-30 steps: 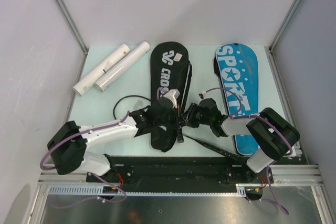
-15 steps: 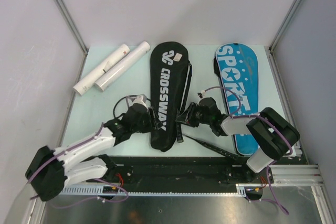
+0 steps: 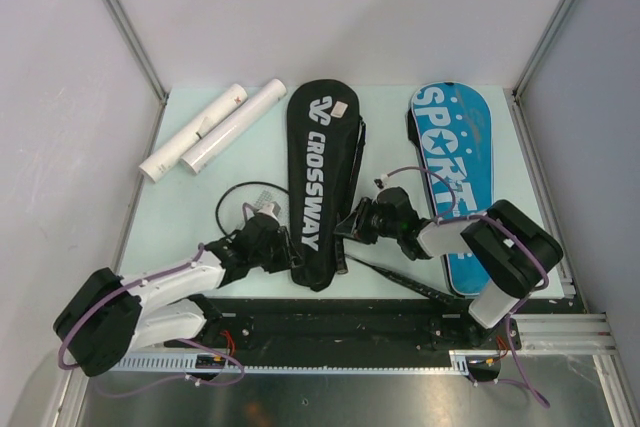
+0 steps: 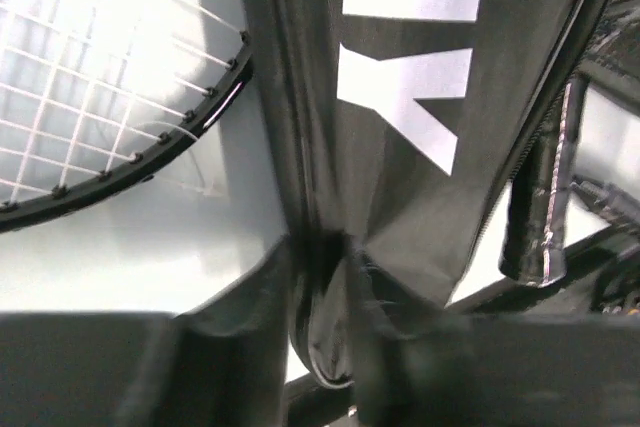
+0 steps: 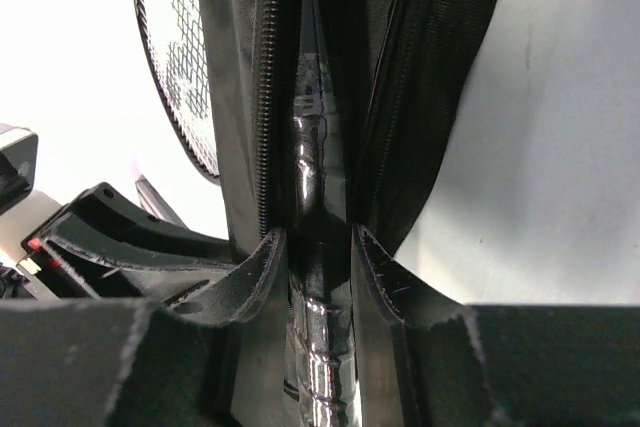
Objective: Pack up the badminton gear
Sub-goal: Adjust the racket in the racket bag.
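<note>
A black bag lettered CROSSWAY (image 3: 318,177) lies in the middle of the table. A racket sits partly under it, with its head (image 3: 240,188) sticking out at the left. My left gripper (image 3: 283,244) is at the bag's lower left edge, its jaws shut on a fold of the black fabric (image 4: 325,257). The racket strings (image 4: 90,77) lie just to the left of it. My right gripper (image 3: 352,225) is at the bag's right edge, shut on the shiny black racket handle (image 5: 318,187) beside the open zipper (image 5: 265,97). The blue SPORT bag (image 3: 455,137) lies flat at the right.
Two long white tubes (image 3: 195,132) lie side by side at the back left. A second thin racket shaft (image 3: 400,280) lies slantwise near the front edge, below my right gripper. Grey walls close in the table on three sides.
My left arm has drawn back from on top of the black bag to its lower left edge, and its jaws have opened and closed on the fabric. The right arm has hardly moved.
</note>
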Available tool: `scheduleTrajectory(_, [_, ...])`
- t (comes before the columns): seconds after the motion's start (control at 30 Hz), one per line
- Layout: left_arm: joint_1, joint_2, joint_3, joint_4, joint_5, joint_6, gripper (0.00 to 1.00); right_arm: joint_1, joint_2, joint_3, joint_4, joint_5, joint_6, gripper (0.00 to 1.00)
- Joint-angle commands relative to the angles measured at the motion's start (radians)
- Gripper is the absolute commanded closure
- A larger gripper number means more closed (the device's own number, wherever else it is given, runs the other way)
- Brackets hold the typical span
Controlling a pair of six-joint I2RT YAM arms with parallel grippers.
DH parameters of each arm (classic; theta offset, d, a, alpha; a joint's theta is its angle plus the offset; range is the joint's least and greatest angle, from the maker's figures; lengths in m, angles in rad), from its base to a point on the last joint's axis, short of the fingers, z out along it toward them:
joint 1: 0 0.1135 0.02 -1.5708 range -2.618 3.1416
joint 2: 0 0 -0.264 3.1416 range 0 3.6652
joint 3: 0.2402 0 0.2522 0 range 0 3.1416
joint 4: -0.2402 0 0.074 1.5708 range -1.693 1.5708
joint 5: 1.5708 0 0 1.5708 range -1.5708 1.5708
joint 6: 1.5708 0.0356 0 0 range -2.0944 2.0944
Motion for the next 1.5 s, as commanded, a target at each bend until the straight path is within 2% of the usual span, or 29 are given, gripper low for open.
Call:
scheduleTrajectory(0.0, [0.006, -0.005, -0.052, 0.141, 0.117, -0.047, 0.81, -0.021, 0.025, 0.076, 0.161, 0.155, 0.003, 1.0])
scheduleTrajectory(0.03, [0.006, 0.001, -0.063, 0.148, 0.139, -0.053, 0.85, -0.021, 0.033, 0.082, 0.163, 0.155, 0.0, 1.0])
scheduleTrajectory(0.07, [0.007, 0.003, -0.073, 0.221, 0.156, -0.059, 0.91, -0.023, 0.039, 0.093, 0.161, 0.164, -0.01, 1.0])
scheduleTrajectory(0.1, [0.007, 0.006, -0.101, 0.246, 0.182, -0.079, 0.99, -0.021, 0.044, 0.102, 0.169, 0.163, -0.018, 1.0])
scheduleTrajectory(0.17, [0.01, 0.003, -0.131, 0.32, 0.212, -0.098, 1.0, -0.018, 0.056, 0.128, 0.164, 0.163, -0.049, 1.0])
scheduleTrajectory(0.37, [0.015, -0.1, -0.179, 0.345, 0.284, -0.073, 1.0, -0.023, 0.01, 0.156, 0.062, 0.235, -0.174, 1.0])
scheduleTrajectory(0.63, [0.015, -0.148, -0.187, 0.432, 0.374, -0.073, 0.99, -0.013, 0.044, 0.199, 0.106, 0.278, -0.233, 1.0])
scheduleTrajectory(0.83, [0.016, -0.185, -0.216, 0.432, 0.384, -0.075, 1.0, -0.043, -0.021, 0.208, 0.008, 0.345, -0.41, 1.0])
scheduleTrajectory(1.07, [0.015, -0.166, -0.211, 0.434, 0.401, -0.064, 1.0, -0.03, 0.008, 0.234, 0.066, 0.344, -0.492, 1.0])
scheduleTrajectory(1.17, [0.015, -0.163, -0.207, 0.435, 0.404, -0.061, 1.0, -0.027, 0.021, 0.248, 0.084, 0.335, -0.469, 1.0])
scheduleTrajectory(1.3, [0.015, -0.168, -0.21, 0.448, 0.417, -0.059, 0.99, 0.023, -0.001, 0.25, 0.101, 0.427, -0.555, 1.0])
scheduleTrajectory(1.4, [0.013, -0.165, -0.213, 0.455, 0.401, -0.056, 1.0, -0.012, 0.033, 0.248, 0.175, 0.292, -0.356, 1.0])
scheduleTrajectory(1.43, [0.013, -0.157, -0.214, 0.455, 0.392, -0.059, 1.0, -0.018, 0.039, 0.245, 0.203, 0.22, -0.213, 1.0])
scheduleTrajectory(1.47, [0.013, -0.137, -0.216, 0.455, 0.374, -0.068, 1.0, -0.018, 0.05, 0.23, 0.291, 0.197, -0.149, 1.0])
